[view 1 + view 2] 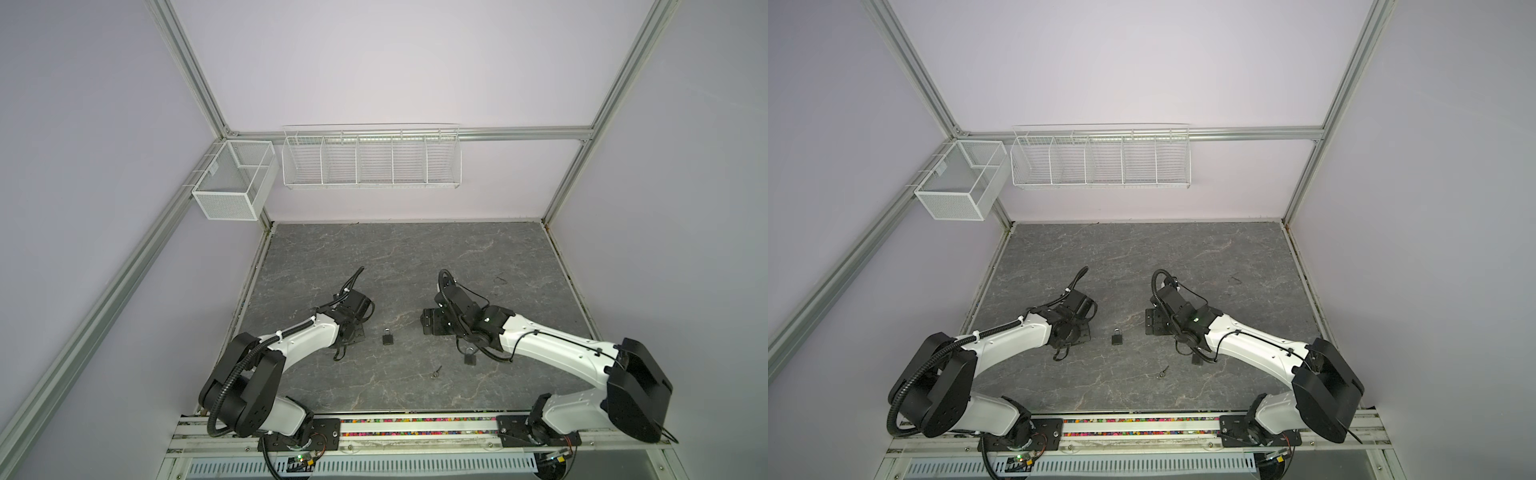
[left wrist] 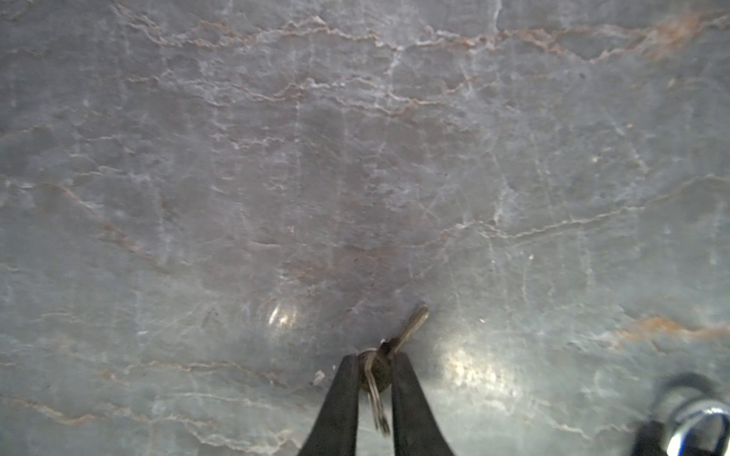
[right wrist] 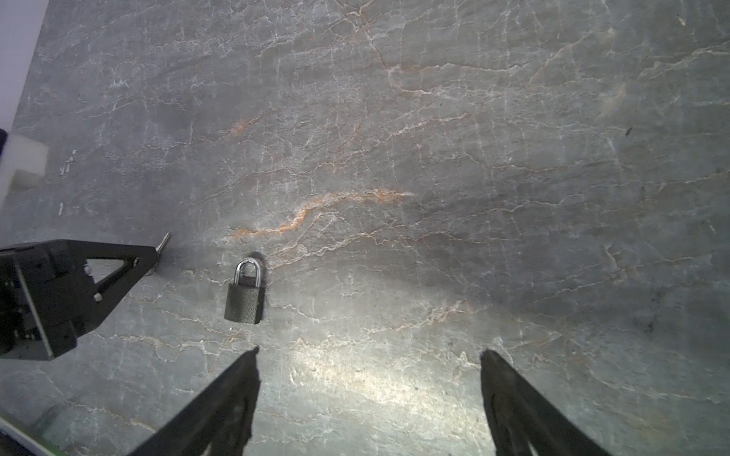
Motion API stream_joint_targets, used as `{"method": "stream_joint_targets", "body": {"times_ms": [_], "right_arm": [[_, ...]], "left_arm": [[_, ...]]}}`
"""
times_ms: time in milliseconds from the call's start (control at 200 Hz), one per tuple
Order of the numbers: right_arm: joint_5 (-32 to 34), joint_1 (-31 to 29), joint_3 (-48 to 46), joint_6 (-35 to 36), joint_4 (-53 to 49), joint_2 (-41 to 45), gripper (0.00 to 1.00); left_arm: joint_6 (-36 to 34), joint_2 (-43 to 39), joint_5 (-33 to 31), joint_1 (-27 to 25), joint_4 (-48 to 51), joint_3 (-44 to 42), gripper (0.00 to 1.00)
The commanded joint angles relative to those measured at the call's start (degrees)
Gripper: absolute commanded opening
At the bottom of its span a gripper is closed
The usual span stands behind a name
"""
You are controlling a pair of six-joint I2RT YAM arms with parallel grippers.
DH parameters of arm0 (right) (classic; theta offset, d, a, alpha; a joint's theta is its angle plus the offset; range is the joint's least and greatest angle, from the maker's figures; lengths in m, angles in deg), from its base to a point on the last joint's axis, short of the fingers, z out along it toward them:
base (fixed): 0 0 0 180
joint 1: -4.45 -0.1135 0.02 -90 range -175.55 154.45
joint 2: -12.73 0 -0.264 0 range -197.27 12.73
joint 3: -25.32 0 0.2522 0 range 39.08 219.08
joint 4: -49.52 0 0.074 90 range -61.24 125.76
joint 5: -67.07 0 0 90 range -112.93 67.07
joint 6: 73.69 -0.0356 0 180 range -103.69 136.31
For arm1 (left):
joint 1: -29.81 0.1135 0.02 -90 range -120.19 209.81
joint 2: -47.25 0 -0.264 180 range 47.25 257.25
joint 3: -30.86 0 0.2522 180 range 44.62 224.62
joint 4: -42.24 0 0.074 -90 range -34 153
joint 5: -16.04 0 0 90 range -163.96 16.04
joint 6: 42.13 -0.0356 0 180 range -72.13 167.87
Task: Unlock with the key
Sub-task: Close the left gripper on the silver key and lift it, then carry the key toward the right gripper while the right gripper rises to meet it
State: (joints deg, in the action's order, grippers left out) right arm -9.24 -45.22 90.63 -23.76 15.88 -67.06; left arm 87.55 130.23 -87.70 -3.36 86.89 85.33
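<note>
My left gripper (image 2: 373, 367) pinched the key (image 2: 411, 327) by its head, blade sticking forward, just beside the padlock (image 3: 245, 294); right gripper (image 3: 369, 351) spread, also near it.

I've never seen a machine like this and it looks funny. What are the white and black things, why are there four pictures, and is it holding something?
Those are two robot arms, a left arm and a right arm, fixed at the edge of a grey table. Each ends in two-fingered jaws. Two pictures look down from overhead, side by side like two eyes. The other two come from small cameras on the arms' wrists, looking past the jaws. On the table lie a padlock, a second padlock near the right arm, and a loose key. The left jaws pinch a key; the right jaws stand open, holding nothing.
</note>
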Motion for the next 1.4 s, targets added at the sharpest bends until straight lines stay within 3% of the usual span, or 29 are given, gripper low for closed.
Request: {"method": "stream_joint_targets", "body": {"times_ms": [0,620,970,1269,1394], "right_arm": [[0.4,-0.4,0.8,-0.6,-0.2,-0.7,0.89],[0.3,-0.4,0.7,-0.9,-0.8,1.0,0.89],[-1.9,-0.4,1.2,-0.9,0.4,2.8,0.89],[-13.6,-0.4,-4.1,12.3,18.8,7.6,1.00],[-17.5,-0.1,-5.4,17.5,25.8,8.0,0.94]], "left_arm": [[1.3,-1.7,-1.4,-0.2,0.1,-1.1,0.14],[1.7,-8.4,-2.9,-0.2,0.0,-1.9,0.00],[0.5,-15.1,-1.6,-0.1,1.7,2.5,0.00],[-1.2,-18.3,4.3,-0.2,4.9,10.9,0.00],[-2.5,-17.6,7.2,-0.2,7.8,16.5,0.00]]}}
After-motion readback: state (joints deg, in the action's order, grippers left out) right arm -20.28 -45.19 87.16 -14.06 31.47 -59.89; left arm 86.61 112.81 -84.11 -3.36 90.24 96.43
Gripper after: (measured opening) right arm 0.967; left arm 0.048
